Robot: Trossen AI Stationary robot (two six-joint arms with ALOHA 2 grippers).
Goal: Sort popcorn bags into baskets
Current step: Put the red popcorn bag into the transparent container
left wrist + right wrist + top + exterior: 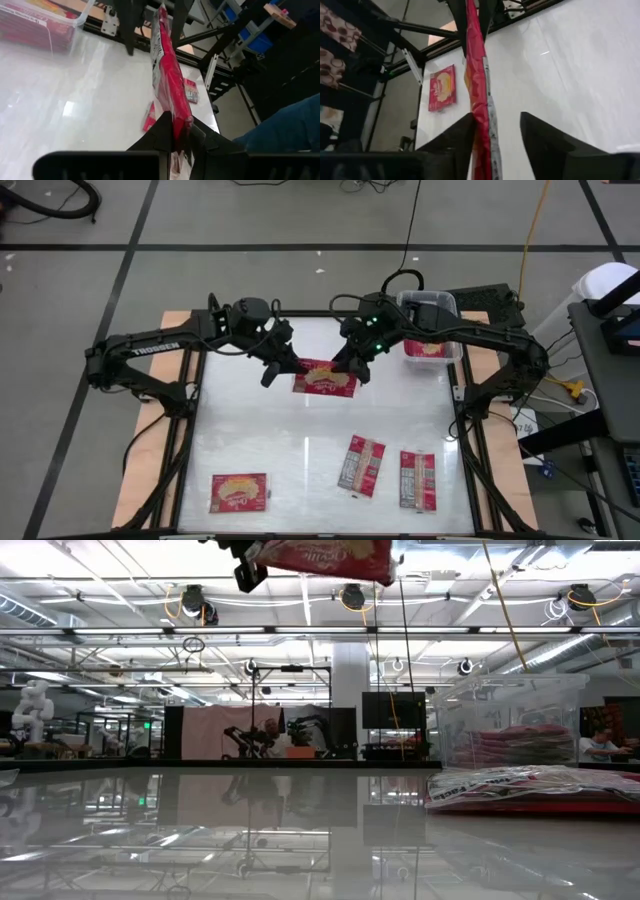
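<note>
**Red packet held in mid-air between both grippers**

Red popcorn bag [324, 381] hangs above the table's rear centre, picture face up, one arm at each end. In the low view it sits at the very top edge, well clear of the table [300, 470].

Left gripper [181, 131]: clamped on the bag's left end. Its wrist view shows both fingers pinched tight against the packet's edge.

Right gripper [496, 125]: at the bag's right end, fingers apart. Its wrist view shows the packet running edge-on between the fingers, lying against one finger with a clear gap to the other. No real grip there.

Near edge of the table, from the high view:
- one packet [239, 492] at the front left, popcorn picture up
- two packets at the front right, grey-white panel up, side by side but apart: one [362, 465] slightly tilted, the other [417, 478] roughly straight

Far side: clear plastic basket [432, 330] at the rear right corner, just beside the right arm. Red packets already lie stacked inside it; the low view shows them through the clear wall [510, 735].

Beyond the table in the low view: a workshop room with ceiling rails and another robot rig in the distance.
</note>
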